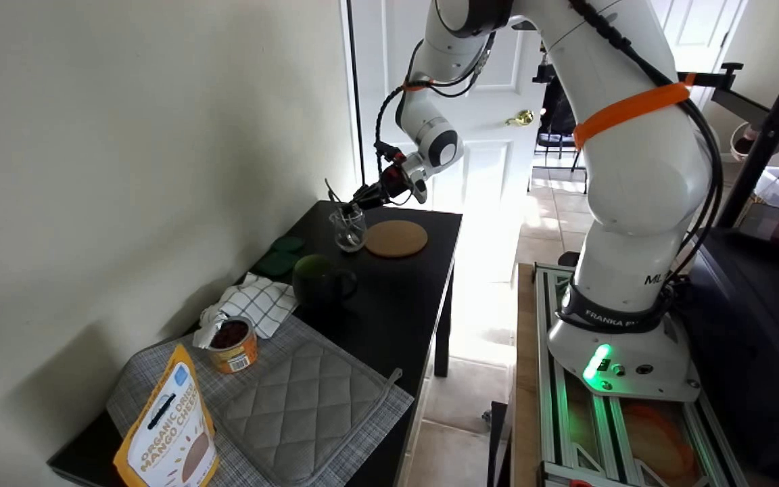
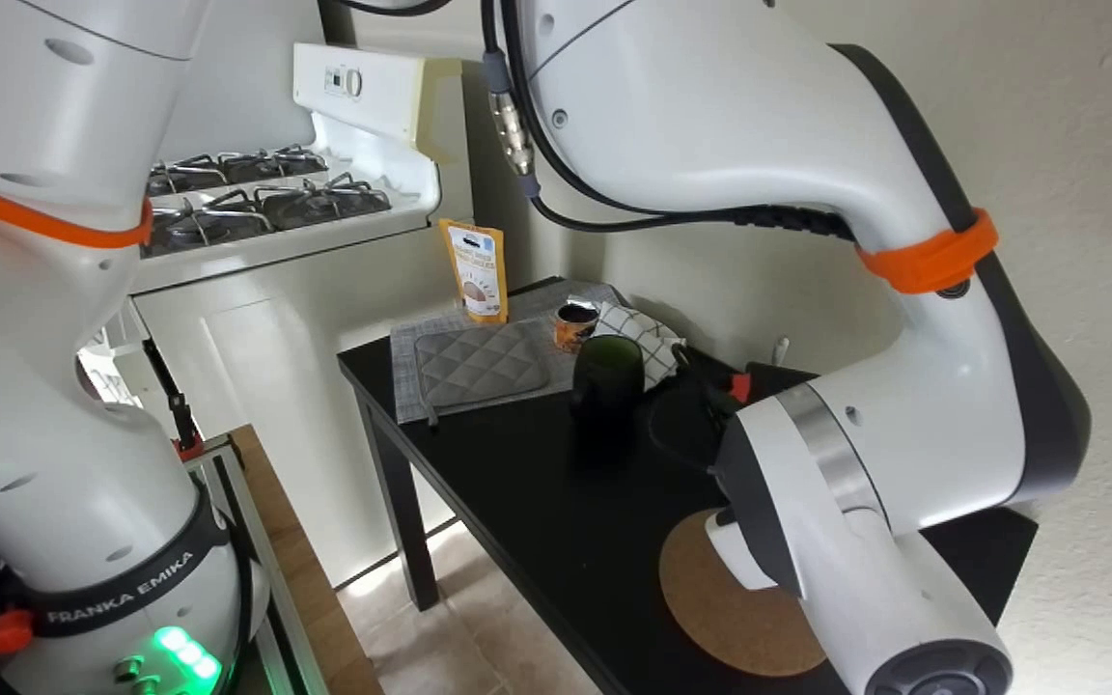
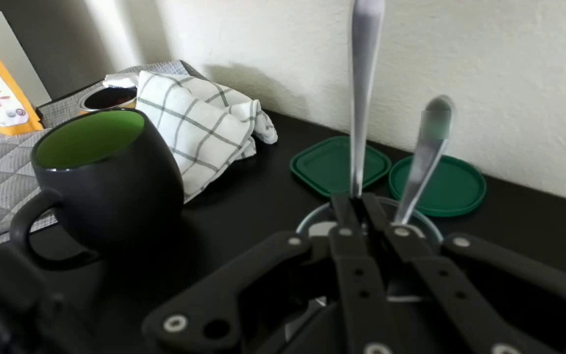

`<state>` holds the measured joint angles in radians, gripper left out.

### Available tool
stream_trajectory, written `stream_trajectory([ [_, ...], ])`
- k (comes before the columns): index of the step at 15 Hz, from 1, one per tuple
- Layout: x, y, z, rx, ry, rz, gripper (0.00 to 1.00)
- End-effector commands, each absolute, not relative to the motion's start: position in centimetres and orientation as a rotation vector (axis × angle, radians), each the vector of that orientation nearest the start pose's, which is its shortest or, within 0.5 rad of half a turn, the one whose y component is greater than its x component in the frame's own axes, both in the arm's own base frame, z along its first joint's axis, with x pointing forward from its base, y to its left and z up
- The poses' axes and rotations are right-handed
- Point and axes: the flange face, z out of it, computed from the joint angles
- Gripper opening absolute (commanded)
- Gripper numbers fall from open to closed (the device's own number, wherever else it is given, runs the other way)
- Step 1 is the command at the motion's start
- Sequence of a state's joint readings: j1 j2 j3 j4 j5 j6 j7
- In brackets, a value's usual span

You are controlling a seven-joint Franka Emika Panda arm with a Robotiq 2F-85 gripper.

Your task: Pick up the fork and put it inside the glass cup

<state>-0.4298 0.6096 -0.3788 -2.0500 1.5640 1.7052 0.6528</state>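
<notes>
My gripper (image 3: 357, 202) is shut on an upright metal utensil, seemingly the fork (image 3: 363, 88), whose handle points up. Its lower end and any tines are hidden by the fingers. The clear glass cup (image 3: 430, 227) is under and around the fingertips in the wrist view, so the held utensil is over or inside its mouth; I cannot tell how deep. A second metal handle (image 3: 423, 160) leans to the right in the cup. In an exterior view the cup (image 1: 350, 233) stands on the black table with my gripper (image 1: 349, 208) at its rim. The arm hides the cup in an exterior view.
A flat brown disc (image 1: 396, 239) lies beside the cup. A dark mug (image 3: 111, 182), green lids (image 3: 340, 164), a checked cloth (image 3: 199, 123), a can (image 1: 232, 345), a grey pad (image 1: 301, 406) and an upright snack pouch (image 1: 173, 426) stand or lie along the table. The wall (image 3: 509, 73) is close behind.
</notes>
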Motion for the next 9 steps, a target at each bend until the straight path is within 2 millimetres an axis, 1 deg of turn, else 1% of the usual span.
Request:
stream_trajectory([
  [1,43.1,-34.1,15.7,-0.610,1.905,0.582,0.32],
  [2,42.9,-34.2,15.8,-0.615,1.903,0.579,0.33],
  [3,42.9,-34.2,16.0,-0.620,1.902,0.575,0.39],
  [6,43.3,-34.0,16.8,-0.632,1.883,0.568,0.63],
  [8,43.6,-33.3,18.4,-0.663,1.847,0.571,0.76],
  [9,43.6,-32.7,19.6,-0.708,1.833,0.570,0.85],
])
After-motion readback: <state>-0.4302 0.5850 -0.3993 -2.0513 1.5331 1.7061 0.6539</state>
